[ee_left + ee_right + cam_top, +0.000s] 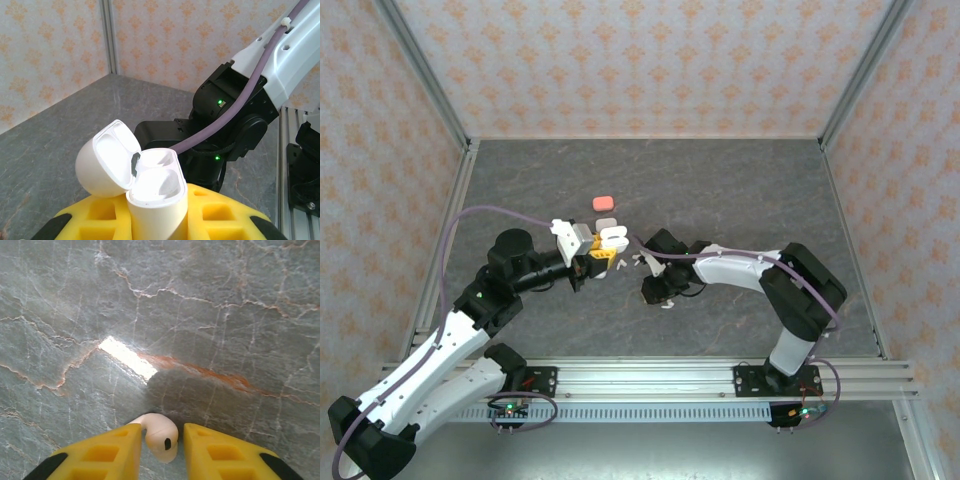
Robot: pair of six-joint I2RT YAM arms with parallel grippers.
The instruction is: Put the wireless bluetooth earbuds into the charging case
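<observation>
Nearer than the charging case (155, 195) and to its right, the right gripper (163, 441) hangs low over the grey table (740, 190) with a white earbud (161, 436) between its yellow fingers (107, 452); the earbud touches one finger, but I cannot tell whether both pinch it. The left gripper (601, 255) is clamped on the case, which stands upright with its lid (107, 160) swung open. Small loose white earbuds (642, 263) lie just right of the case, and a pink case (605, 203) lies just beyond it.
</observation>
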